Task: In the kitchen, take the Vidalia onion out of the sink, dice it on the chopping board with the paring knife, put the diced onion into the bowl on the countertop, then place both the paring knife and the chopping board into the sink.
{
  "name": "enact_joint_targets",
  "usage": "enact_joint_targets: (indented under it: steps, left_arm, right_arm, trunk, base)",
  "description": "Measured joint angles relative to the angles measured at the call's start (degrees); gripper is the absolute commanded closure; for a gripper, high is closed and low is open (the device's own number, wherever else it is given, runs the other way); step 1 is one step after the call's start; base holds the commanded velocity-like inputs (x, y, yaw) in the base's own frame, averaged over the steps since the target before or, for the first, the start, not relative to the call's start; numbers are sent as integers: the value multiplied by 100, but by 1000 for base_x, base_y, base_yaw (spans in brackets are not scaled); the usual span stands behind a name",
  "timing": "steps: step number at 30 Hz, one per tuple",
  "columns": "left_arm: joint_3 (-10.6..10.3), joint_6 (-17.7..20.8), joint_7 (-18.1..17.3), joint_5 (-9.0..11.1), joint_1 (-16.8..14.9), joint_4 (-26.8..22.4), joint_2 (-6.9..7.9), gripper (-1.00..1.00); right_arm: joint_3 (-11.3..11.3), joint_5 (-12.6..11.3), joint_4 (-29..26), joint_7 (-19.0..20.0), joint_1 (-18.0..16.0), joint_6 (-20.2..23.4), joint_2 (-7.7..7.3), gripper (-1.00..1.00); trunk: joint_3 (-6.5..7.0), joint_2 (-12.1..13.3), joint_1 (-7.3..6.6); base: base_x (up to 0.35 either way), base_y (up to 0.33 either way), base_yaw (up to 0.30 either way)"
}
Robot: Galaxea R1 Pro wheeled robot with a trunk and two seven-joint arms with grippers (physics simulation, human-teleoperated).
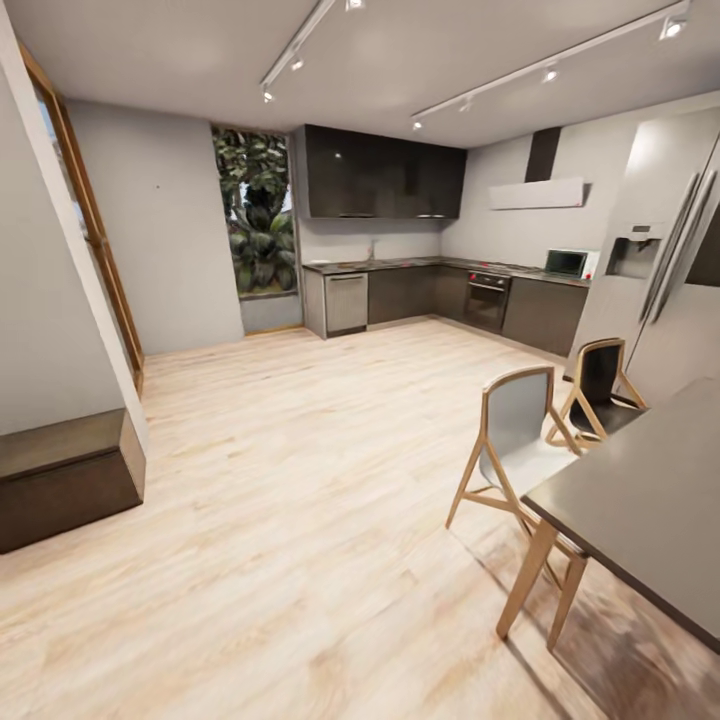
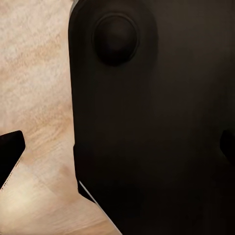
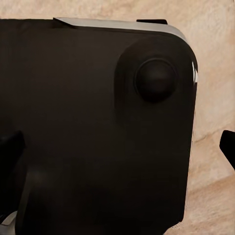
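So the robot's way back in the room. The kitchen tabletop (image 1: 440, 264) runs along the far wall, upper middle of the head view, and the sink should be on it but it's too small to make out. Both wrist views are mostly dark robot body over wood floor (image 1: 300, 500), so can't tell if either end effector is spread or pressed together. Main risk I'd guess: clipping the chair (image 1: 515, 450) or dining table (image 1: 650, 500) at lower right while driving over.

Bright, even ceiling-spot lighting; soft shadows; wide-angle stretching at edges; slight blur
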Motion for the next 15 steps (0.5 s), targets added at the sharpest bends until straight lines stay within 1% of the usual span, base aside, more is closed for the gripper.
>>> enact_joint_targets:
  steps: [5,15]
  left_arm:
    - [0,0,1,0,0,0,0,-100]
    - [0,0,0,0,0,0,9,-100]
  right_arm:
    - [4,0,0,0,0,-3,2,-100]
    - [8,0,0,0,0,-4,9,-100]
  trunk:
    - [0,0,2]
    - [0,0,2]
  base:
    - [39,23,2]
    - [2,1,0]
